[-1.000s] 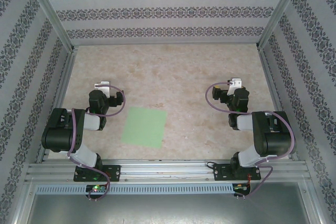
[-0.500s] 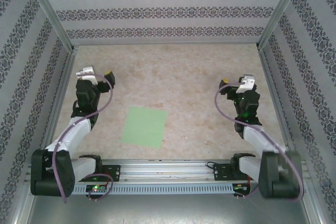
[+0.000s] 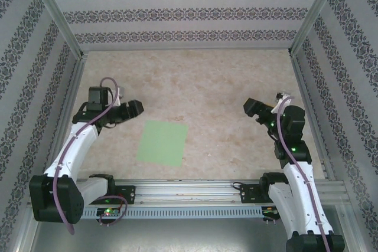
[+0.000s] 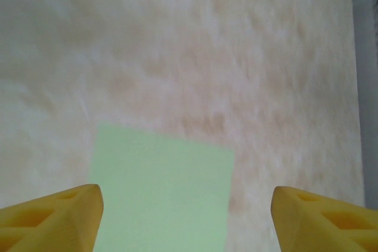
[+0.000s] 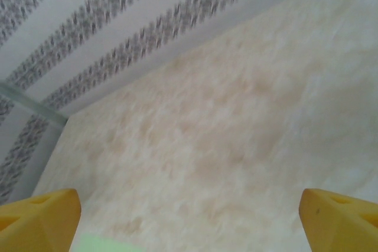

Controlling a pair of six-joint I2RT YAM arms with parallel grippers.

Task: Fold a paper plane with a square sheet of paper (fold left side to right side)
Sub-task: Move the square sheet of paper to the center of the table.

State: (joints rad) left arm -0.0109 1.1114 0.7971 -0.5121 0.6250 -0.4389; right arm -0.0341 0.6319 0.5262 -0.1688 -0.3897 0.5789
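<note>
The square sheet of paper (image 3: 163,142) lies flat and unfolded on the table, light green, near the front edge left of centre. My left gripper (image 3: 135,108) hovers just left of and behind its far left corner, jaws open with nothing between them. In the left wrist view the paper (image 4: 162,196) spreads below and between the yellow fingertips (image 4: 59,219), apart from them. My right gripper (image 3: 253,109) hangs open over bare table well to the right of the sheet. A green corner of the paper (image 5: 103,244) peeks in at the bottom of the right wrist view.
Patterned walls enclose the marbled table (image 3: 207,81) on three sides, with metal posts at the back corners. An aluminium rail (image 3: 189,193) carrying both arm bases runs along the near edge. The right wall's foot (image 4: 366,87) shows at the right of the left wrist view.
Both arms raised their grippers higher above the table. The left gripper has turned toward the paper's far left corner; the right gripper now points left over the table.
</note>
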